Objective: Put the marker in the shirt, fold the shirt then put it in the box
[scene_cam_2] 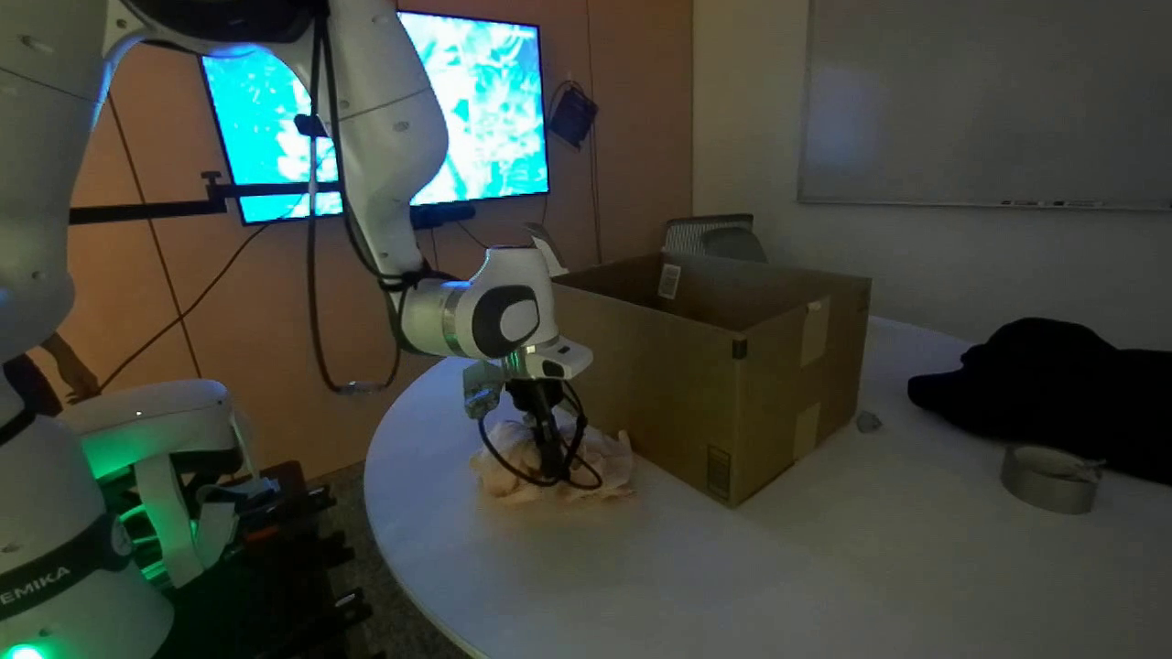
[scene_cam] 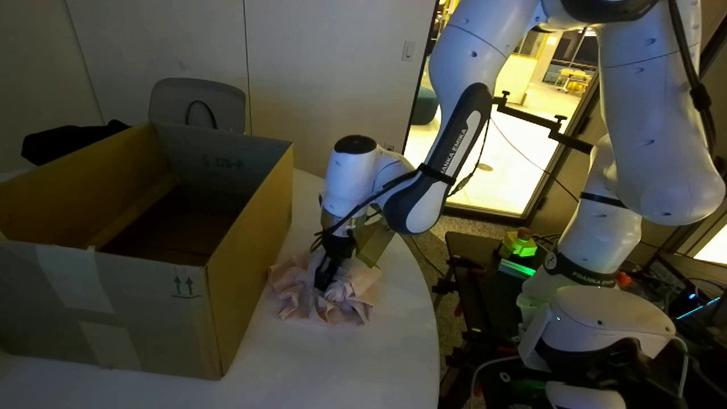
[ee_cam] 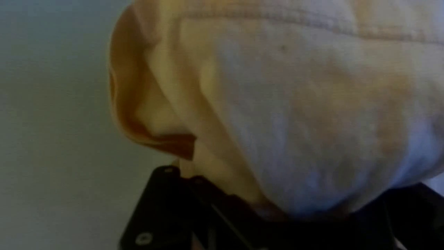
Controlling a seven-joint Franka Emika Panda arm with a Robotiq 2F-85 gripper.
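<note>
The black two-fingered Robotiq gripper [scene_cam: 322, 284] points down into the middle of the crumpled pale-pink fabric shirt [scene_cam: 346, 295], its tips sunk among the folds. I cannot tell whether it is pinching cloth or standing spread: in both exterior views the fingers seem to overlap, and in the wrist view a bulge of fabric hides the tips. The shirt lies directly under the gripper and around its tips, a rough heap with no clear long axis, seemingly not yet folded. It rests on the white, round-edged table [scene_cam: 335, 363].

The open-topped brown cardboard box [scene_cam: 250, 244] stands just beside the shirt, on the side away from the white robot base [scene_cam: 602, 318]; whether they touch I cannot tell. The eventual carry probably turns on this: up past the near wall, then outward and down. A loose bundle could snag on the rim.

Farther off, in an exterior view, lie a grey roll of tape [scene_cam_2: 1048, 480] and a soft black heap of fabric [scene_cam_2: 1053, 394].

Counted: one gripper, one shirt, one box, one tape roll, one black heap; no marker is visible.
</note>
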